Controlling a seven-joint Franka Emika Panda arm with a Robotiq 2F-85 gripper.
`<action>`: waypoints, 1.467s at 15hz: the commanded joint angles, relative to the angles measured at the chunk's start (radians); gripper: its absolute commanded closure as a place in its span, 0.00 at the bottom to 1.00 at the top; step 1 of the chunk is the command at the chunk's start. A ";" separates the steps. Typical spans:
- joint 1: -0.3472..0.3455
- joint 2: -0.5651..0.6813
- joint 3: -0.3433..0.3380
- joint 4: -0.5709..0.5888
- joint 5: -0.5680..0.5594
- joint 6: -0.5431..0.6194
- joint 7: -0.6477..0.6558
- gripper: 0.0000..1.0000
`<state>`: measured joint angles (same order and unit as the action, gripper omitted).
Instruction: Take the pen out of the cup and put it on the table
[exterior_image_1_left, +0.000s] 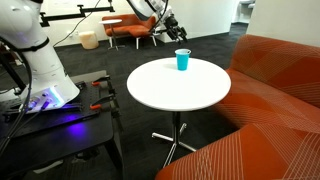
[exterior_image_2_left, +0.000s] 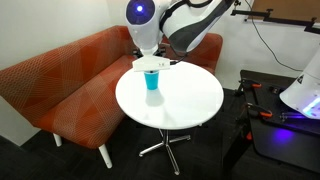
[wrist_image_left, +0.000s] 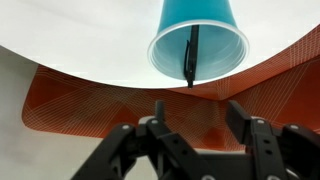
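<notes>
Pincer (wrist_image_left: 198, 120) is hovering over the cup (wrist_image_left: 198, 40), jaws apart, holding nothing. Pen (wrist_image_left: 191, 52) is leaning inside the cup, near the table (wrist_image_left: 60, 40) edge. Doing it well: descending centred, jaws straddling the pen top, closing gently, lifting straight without tipping the cup. Exterior views are not resolving the pen; wrist view is cutting off the cup base; pen end is possibly overhanging the rim.

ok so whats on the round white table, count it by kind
teal cup: 1
pen: 1, standing inside the cup
total on the table: 2
</notes>
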<state>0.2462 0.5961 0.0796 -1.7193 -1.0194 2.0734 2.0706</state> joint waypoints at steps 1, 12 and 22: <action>0.009 0.006 -0.017 0.002 -0.007 0.020 0.013 0.33; 0.003 0.028 -0.026 -0.014 -0.006 0.094 0.047 0.52; 0.000 0.043 -0.035 -0.025 0.001 0.110 0.070 0.53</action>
<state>0.2450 0.6482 0.0576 -1.7267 -1.0193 2.1474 2.1112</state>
